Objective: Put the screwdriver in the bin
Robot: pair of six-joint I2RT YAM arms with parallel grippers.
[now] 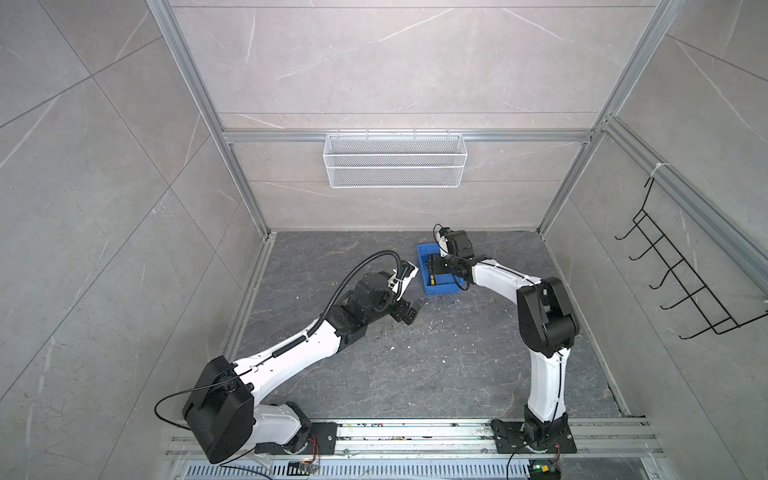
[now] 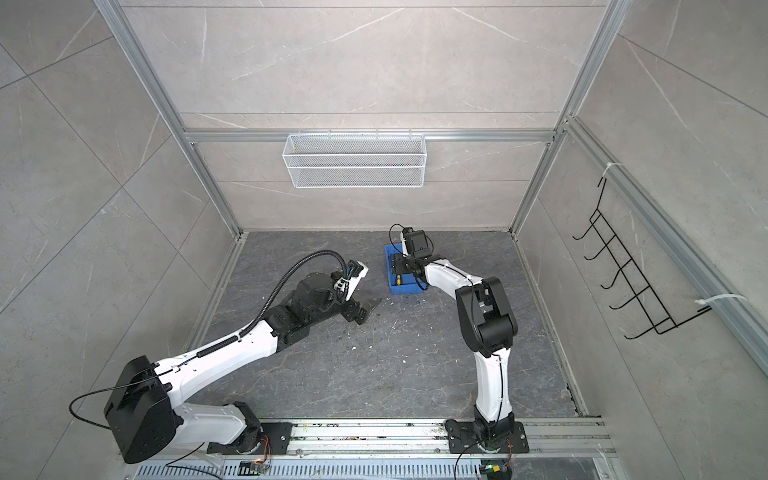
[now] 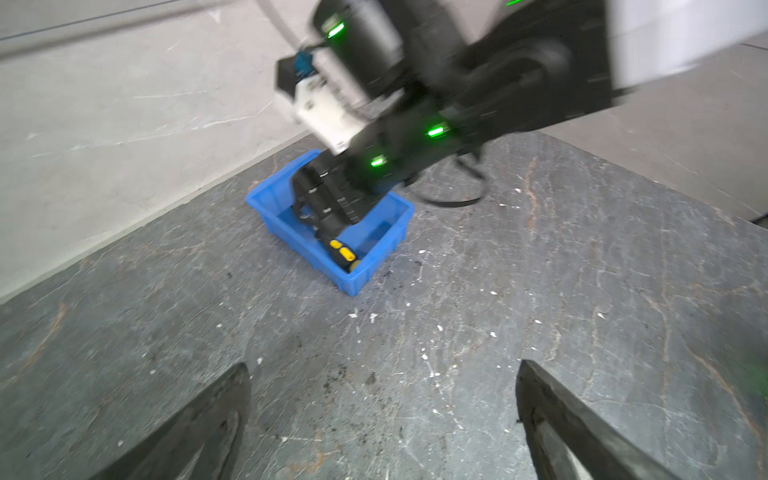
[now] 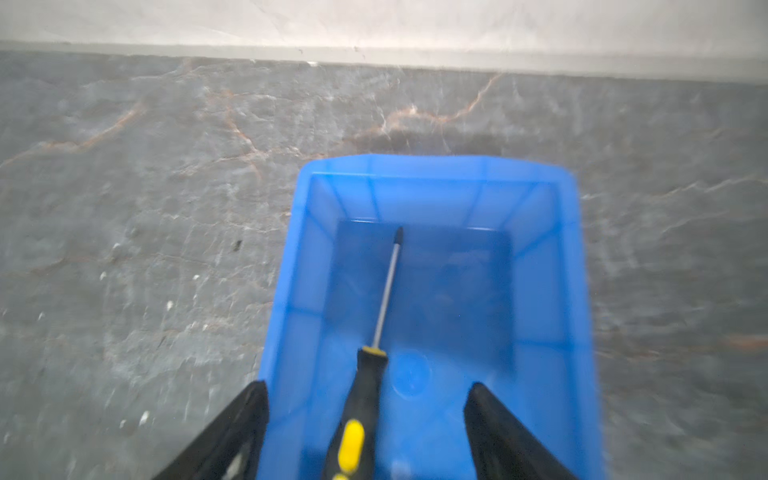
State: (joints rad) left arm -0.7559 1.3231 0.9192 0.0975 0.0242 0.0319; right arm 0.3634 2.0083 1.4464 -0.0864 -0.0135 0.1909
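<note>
Screwdriver (image 4: 368, 390) in bin (image 4: 552, 266); basket (image 1: 395, 160) on wall behind.

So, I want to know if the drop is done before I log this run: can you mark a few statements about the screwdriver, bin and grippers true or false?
1. The screwdriver lies inside the bin. True.
2. The right gripper is shut on the screwdriver. False: its jaws stand apart, one on either side of the handle.
3. The left gripper grips the bin. False: it is open over the table, apart from the bin.
4. The screwdriver's shaft points away from the right gripper. True.
5. The bin hangs on the back wall. False: it sits on the table; a wire basket hangs there.
</note>
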